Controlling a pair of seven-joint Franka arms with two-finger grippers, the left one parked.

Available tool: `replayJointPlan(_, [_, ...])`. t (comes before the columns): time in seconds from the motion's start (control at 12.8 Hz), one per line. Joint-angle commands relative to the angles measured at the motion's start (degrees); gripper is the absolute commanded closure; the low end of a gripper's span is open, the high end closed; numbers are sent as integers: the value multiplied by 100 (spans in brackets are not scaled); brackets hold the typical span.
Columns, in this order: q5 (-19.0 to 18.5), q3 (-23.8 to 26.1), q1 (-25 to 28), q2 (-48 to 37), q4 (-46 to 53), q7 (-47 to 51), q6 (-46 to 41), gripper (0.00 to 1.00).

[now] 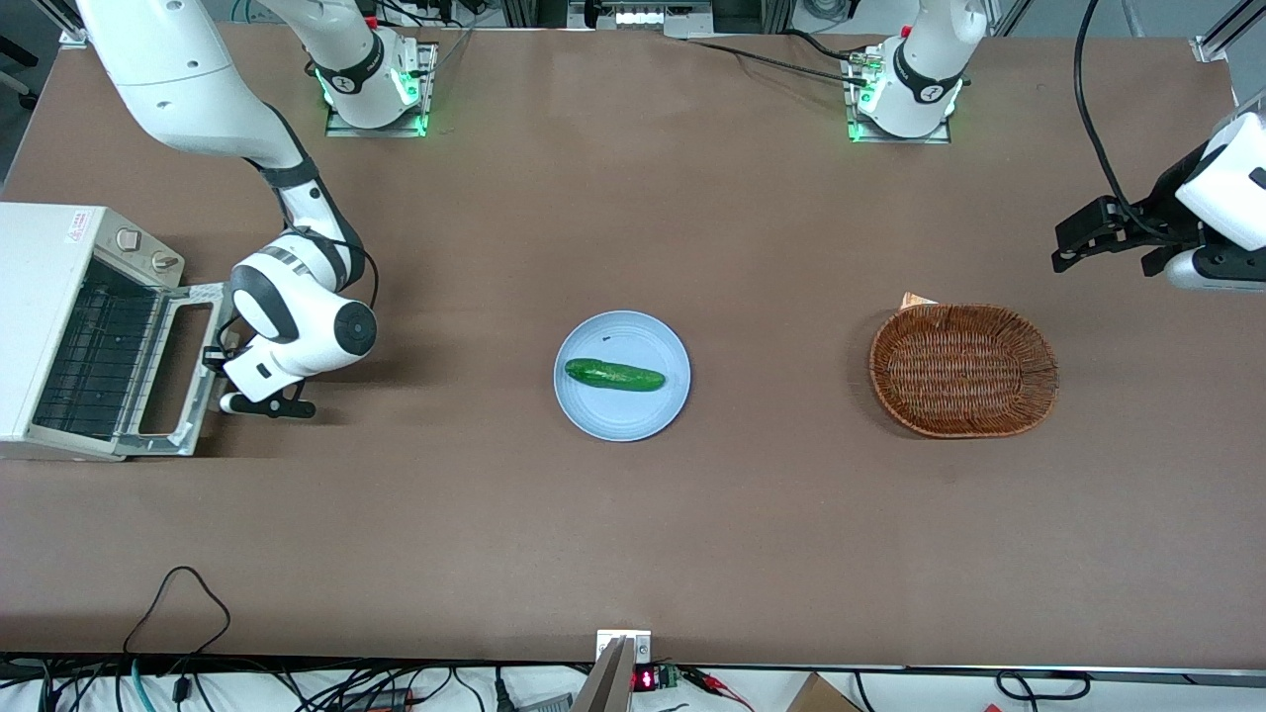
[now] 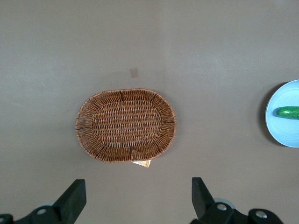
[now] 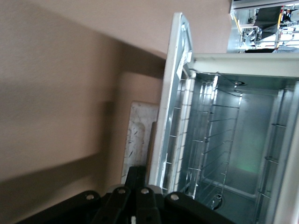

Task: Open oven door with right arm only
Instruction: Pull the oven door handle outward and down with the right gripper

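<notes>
The cream-white toaster oven stands at the working arm's end of the table. Its oven door hangs partly open, still tilted up in front of the oven, and the wire rack inside shows. The right arm bends low over the table beside the door's handle edge. My gripper sits at that edge, mostly hidden under the wrist. In the right wrist view the gripper has its two black fingers pressed together with nothing between them, lying against the edge of the open oven door, with the oven's metal inside past it.
A light blue plate with a green cucumber lies mid-table. A brown wicker basket lies toward the parked arm's end, also seen as the basket in the left wrist view. Cables run along the table edge nearest the front camera.
</notes>
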Motion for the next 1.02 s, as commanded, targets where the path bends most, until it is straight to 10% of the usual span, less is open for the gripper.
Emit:
replayJointPlan(0.0, [26,-28,47,117,90,89,102,100])
replayJointPlan(0.94, [26,16,48,319,90,203,147,100])
